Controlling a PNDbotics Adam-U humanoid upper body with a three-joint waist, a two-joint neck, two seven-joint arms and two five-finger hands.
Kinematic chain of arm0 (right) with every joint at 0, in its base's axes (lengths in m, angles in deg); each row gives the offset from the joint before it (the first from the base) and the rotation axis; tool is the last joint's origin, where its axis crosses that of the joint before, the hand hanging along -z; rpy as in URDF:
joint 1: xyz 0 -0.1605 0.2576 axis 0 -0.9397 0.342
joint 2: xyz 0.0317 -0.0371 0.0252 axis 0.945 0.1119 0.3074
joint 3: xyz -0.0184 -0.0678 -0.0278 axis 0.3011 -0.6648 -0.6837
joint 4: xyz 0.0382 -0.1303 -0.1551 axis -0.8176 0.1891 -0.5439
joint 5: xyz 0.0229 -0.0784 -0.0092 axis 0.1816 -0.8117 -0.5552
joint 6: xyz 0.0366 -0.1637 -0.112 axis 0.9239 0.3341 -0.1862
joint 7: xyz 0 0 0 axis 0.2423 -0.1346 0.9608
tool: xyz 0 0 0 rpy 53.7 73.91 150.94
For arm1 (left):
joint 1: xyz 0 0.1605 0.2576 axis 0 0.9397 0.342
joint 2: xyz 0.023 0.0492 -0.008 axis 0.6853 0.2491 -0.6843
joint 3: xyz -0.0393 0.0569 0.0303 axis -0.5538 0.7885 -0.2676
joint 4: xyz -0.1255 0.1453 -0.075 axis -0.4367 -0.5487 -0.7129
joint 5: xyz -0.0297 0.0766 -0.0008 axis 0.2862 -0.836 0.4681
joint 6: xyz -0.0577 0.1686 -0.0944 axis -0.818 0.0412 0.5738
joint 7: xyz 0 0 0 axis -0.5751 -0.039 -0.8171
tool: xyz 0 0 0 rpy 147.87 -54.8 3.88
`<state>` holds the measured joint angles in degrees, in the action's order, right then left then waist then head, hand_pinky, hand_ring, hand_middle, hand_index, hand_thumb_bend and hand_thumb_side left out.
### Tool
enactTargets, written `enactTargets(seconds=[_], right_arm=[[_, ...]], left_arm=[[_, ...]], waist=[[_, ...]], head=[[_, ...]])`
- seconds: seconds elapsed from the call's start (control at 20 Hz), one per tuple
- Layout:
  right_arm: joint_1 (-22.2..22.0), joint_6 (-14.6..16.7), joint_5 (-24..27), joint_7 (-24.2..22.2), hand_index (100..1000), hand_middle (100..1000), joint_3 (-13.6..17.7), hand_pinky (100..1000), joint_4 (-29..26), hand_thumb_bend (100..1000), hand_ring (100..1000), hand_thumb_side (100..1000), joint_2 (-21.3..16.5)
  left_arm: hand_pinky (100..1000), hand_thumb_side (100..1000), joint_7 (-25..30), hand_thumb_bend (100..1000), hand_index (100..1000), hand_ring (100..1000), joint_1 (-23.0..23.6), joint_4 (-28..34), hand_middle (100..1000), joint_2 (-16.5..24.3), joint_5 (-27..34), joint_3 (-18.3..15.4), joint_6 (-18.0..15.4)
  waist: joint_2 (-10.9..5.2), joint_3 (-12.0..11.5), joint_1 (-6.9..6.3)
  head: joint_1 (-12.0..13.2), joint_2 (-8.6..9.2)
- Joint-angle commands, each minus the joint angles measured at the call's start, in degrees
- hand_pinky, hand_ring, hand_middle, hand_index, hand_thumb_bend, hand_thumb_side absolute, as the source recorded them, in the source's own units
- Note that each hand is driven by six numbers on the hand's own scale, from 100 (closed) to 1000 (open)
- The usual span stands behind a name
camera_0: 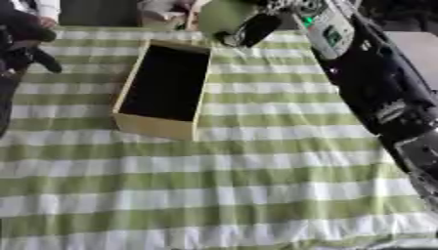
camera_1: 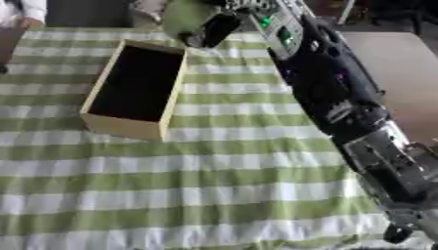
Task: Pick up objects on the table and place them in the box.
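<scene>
The right robot hand (camera_1: 214, 27) grips a green object (camera_1: 184, 17); it should carry it over the box (camera_0: 167, 83) before releasing.

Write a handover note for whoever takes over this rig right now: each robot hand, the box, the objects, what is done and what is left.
Right robot hand: reached to the table's far edge, against a pale green round object; whether it has a grasp cannot be told.
Left robot hand: dark shape at the left edge, away from the work; state unclear.
Box: open, on the striped cloth; nothing shows in its dark inside.
Done: nothing visibly boxed.
Left: probably secure the green object, then carry it to the box.
</scene>
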<state>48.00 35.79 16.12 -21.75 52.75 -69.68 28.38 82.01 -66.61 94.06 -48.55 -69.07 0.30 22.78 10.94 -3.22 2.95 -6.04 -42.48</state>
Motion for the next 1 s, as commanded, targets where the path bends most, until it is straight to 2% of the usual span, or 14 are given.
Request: enactTargets(seconds=[0.05, 0.6, 1.0], right_arm=[[1.69, 0.17, -1.29, 0.55, 782, 556, 1.15, 529, 0.61, 100, 569, 283, 1.29], [1.54, 1.72, -6.65, 2.59, 781, 555, 2.40, 530, 6.49, 100, 570, 323, 6.18], [1.52, 1.91, -11.74, 5.84, 782, 559, 3.23, 542, 7.64, 100, 573, 303, 8.91]], left_arm=[[510, 754, -0.81, 118, 798, 698, -1.26, 1.09, 666, -0.14, 0.59, -0.58, -0.26], [516, 725, -1.70, 101, 795, 698, -4.82, 1.09, 667, -1.02, 1.58, 0.19, -1.65], [517, 725, -1.26, 101, 795, 698, -6.26, 1.09, 667, -1.46, 1.92, 1.13, -2.29]], waist=[[-0.80, -0.30, -0.34], [-0.21, -1.47, -0.83], [0.24, -1.80, -1.16]], head=[[-0.49, 0.61], [-1.39, 0.94], [-3.72, 1.40]])
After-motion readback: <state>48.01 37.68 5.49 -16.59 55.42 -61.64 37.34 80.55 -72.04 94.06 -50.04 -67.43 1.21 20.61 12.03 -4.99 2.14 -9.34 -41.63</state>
